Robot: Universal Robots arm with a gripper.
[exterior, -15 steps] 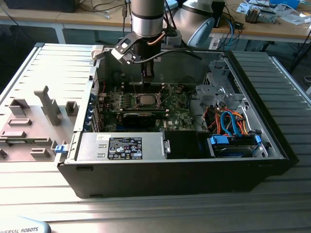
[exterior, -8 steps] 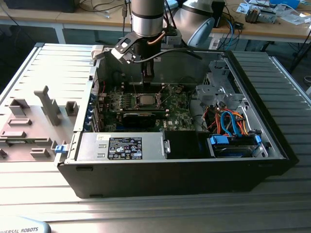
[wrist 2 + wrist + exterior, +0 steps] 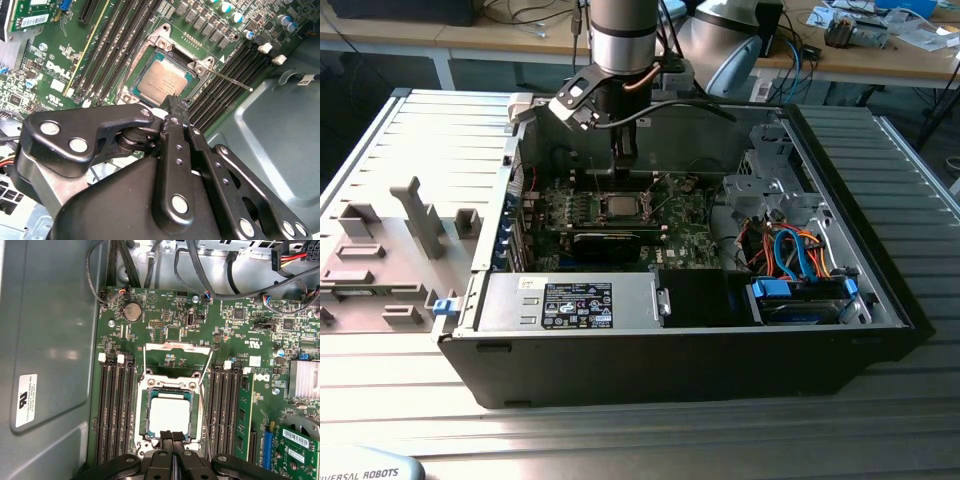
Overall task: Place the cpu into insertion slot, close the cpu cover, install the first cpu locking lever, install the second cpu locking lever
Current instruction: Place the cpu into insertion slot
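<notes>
The gripper (image 3: pixel 172 436) is being held clenched, its two black fingertips pressed against each other with nothing being gripped between them. In both wrist views the tips are being seen over the nearest edge of the cpu (image 3: pixel 170 414). Whether they are touching it cannot be told. In the exterior view the gripper (image 3: pixel 625 152) is being held upright above the board.

The cpu is lying flat, silver top upward, seated inside the insertion slot (image 3: pixel 144 410), directly under and just beyond the fingertips. The cpu cover (image 3: pixel 178 346) is being left swung open, standing past the far side of the slot from the gripper, so the chip is uncovered. Two thin locking levers (image 3: pixel 206 369) are being seen unlatched, running along the slot's two flanks towards the open cover; in the second wrist view one of them is sticking out freely over the neighbouring slots.

Long black memory slots (image 3: pixel 116 410) are flanking the socket closely on both sides of the gripper. All of this is being carried by the green motherboard (image 3: pixel 170 325). Farther from the gripper, a coin battery (image 3: pixel 132 311) and black cables (image 3: pixel 210 290) are lying beyond the cover. The whole board is being enclosed by the open computer case (image 3: pixel 670 370), whose walls are rising around the arm.
</notes>
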